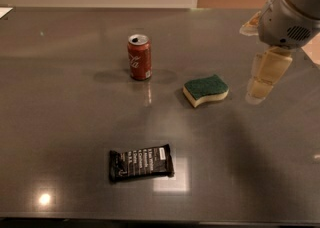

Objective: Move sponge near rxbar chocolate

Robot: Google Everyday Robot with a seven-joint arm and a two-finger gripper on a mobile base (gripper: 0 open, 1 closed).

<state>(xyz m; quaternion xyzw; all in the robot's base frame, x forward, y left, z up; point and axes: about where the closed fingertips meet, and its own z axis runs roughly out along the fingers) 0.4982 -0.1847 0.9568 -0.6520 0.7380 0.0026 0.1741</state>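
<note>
The sponge (205,90), green top over pale yellow foam, lies flat on the grey table right of centre. The rxbar chocolate (141,162), a black wrapper with white lettering, lies near the front, left of and well apart from the sponge. My gripper (253,63) hangs above the table at the right edge of view, just right of the sponge and clear of it. Its cream fingers (267,74) stand apart and hold nothing.
A red soda can (139,57) stands upright behind and to the left of the sponge. The table's (60,112) far edge runs along the top of the view and its front edge along the bottom. A white scrap (5,12) lies at the far left corner.
</note>
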